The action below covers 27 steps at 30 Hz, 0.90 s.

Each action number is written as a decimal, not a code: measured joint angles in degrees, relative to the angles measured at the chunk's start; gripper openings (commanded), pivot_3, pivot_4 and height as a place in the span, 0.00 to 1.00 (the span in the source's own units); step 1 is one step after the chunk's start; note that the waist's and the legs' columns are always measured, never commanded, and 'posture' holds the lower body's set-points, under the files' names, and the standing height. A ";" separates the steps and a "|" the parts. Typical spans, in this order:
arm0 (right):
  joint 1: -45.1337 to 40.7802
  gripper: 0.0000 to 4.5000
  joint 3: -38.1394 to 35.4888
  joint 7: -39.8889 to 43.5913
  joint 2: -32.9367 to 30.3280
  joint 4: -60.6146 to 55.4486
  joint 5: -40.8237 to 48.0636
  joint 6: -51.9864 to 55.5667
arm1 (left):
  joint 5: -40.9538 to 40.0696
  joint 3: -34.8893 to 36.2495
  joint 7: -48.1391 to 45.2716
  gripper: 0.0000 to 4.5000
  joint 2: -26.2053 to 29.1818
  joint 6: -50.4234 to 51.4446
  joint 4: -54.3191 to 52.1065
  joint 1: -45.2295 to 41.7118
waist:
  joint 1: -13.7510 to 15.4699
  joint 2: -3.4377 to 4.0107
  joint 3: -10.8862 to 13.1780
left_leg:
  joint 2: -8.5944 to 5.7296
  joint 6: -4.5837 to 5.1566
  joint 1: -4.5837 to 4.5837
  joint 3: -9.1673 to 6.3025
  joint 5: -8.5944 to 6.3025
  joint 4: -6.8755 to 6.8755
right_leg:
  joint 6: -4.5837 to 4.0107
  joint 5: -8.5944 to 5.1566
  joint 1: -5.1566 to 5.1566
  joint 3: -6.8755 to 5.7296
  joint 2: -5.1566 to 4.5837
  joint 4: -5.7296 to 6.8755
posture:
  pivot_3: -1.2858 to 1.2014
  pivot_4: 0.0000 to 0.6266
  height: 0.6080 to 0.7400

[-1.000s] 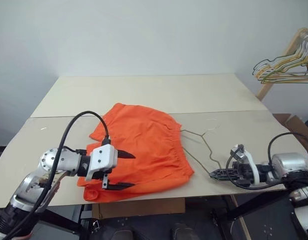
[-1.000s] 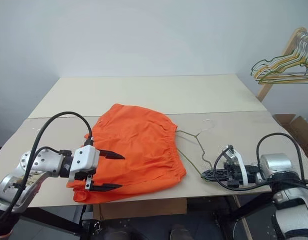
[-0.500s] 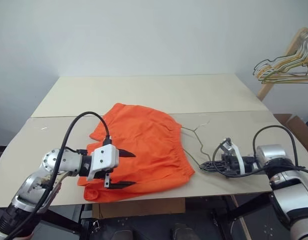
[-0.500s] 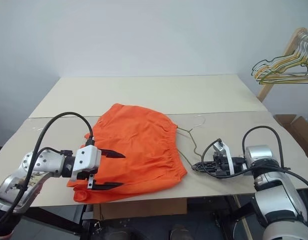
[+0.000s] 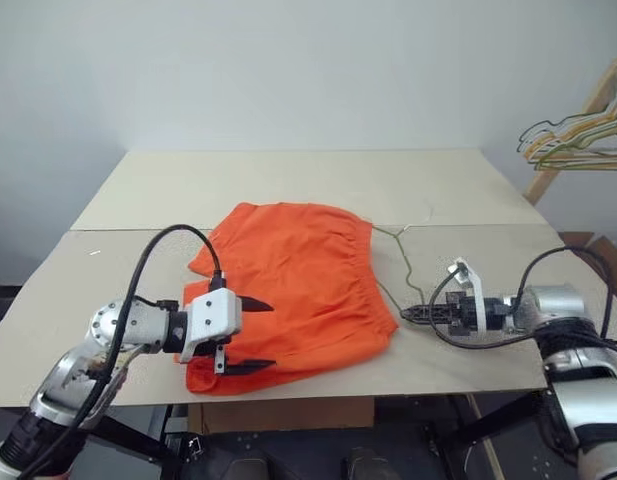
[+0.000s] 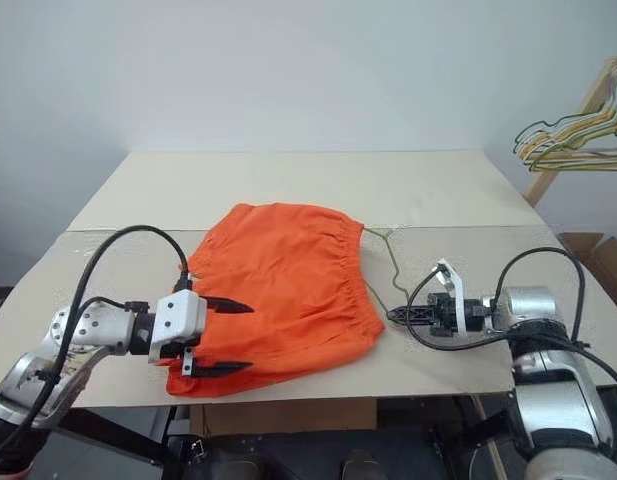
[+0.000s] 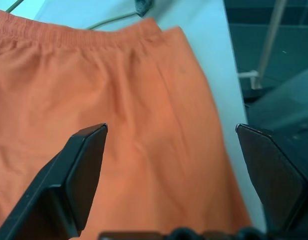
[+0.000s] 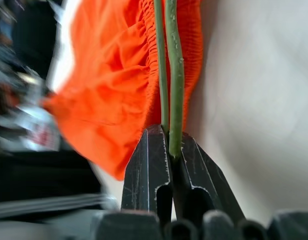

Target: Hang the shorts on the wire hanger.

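Orange shorts (image 5: 298,280) are lying flat and spread on the pale table (image 5: 288,180), near its front edge, with the gathered waistband facing the robot's right and the legs toward its left. The wire hanger (image 5: 400,270), thin and green, is lying on the table just beside the waistband, its hook end reaching toward the seam between the two table panels and part of its wire running along, or slightly under, the waistband edge; which of the two cannot be told. The right gripper (image 5: 413,314) is pointing level toward the shorts with its jaws pressed together, clamping the near corner of the hanger; in the right wrist view the wire (image 8: 168,75) is passing between the two black fingers (image 8: 146,170), with the orange fabric just past them. The left gripper (image 5: 256,335) is hovering over the front left part of the shorts, its jaws standing wide apart, one finger (image 7: 74,180) on each side of the cloth below and gripping nothing. Whether the lower finger is touching the fabric cannot be told. Yellow and green hangers (image 5: 578,135) are hanging bunched on a wooden rack (image 5: 588,105) at the far right, well apart from the table.
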 measured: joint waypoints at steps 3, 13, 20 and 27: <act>4.36 0.00 -1.29 -3.70 -0.62 -12.06 -0.80 -5.28 | 2.00 -0.01 2.81 0.99 -2.02 -1.02 3.31 -6.12 | 0.03 0.00 0.00 | -0.01 0.00 0.05 0.00 0.00 0.01 | 0.02 0.03 0.04 0.00 0.00 0.01 | 0.52 0.00 1.00; 6.13 0.00 0.88 -9.90 -2.27 -28.07 -7.21 -17.45 | 11.57 0.01 5.30 0.99 -3.65 -14.50 37.01 -38.87 | -0.43 -0.01 0.00 | -0.08 -0.01 -0.08 -0.04 0.01 0.02 | 0.03 0.03 -0.01 -0.02 0.00 -0.11 | 0.52 0.00 1.00; 4.87 0.00 3.44 -11.23 -2.26 -32.50 -9.56 -19.13 | 10.42 -2.03 -13.96 0.99 -6.32 -28.00 59.55 -52.44 | -0.68 -0.01 0.00 | -0.08 -0.01 -0.13 -0.03 0.01 0.04 | 0.03 0.03 -0.05 -0.06 0.00 -0.06 | 0.51 0.00 1.00; 2.25 0.00 6.22 -10.90 -2.50 -35.22 -10.70 -18.74 | 8.68 -6.56 -28.71 0.99 -7.91 -28.08 70.26 -59.72 | -1.26 -0.01 0.00 | -0.07 0.00 -0.19 -0.06 0.01 0.07 | 0.04 0.02 -0.08 -0.07 0.00 -0.06 | 0.51 0.00 1.00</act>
